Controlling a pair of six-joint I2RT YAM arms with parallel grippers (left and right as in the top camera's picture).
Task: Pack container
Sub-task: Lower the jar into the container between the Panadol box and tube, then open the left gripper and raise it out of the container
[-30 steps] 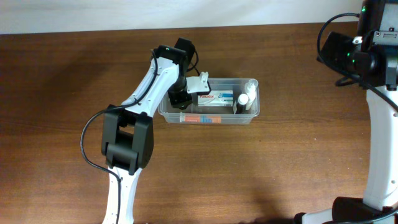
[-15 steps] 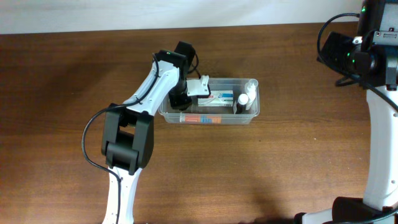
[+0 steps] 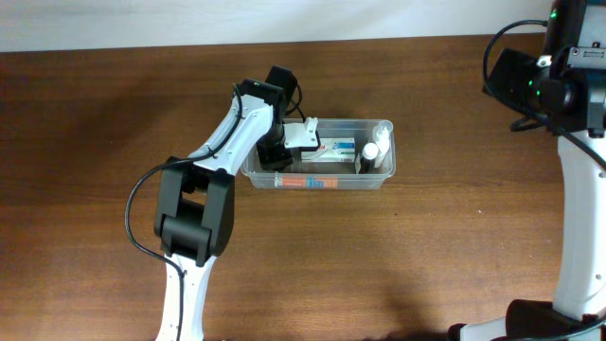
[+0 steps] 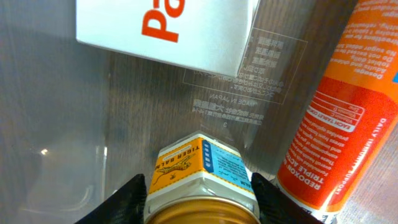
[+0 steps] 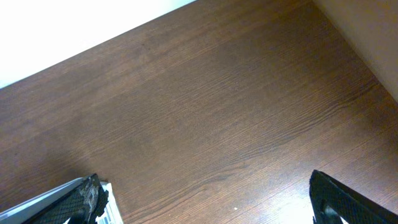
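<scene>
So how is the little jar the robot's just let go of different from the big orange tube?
The Tiger Balm jar is short and squat with a gold lid; the Redoxon tube is long and orange. The left gripper has just let go of the jar; the tube lies free. Both are inside the clear container.

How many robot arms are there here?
2. The left arm reaches into the container, its gripper letting go of a jar; the right arm stands far right, away from it.

In the container (image 3: 390, 163): jar (image 4: 200, 174) at left, box (image 3: 329, 149) mid-rear, tube (image 3: 305, 180) along front, perhaps 2 bottles (image 3: 371, 152) right.
</scene>
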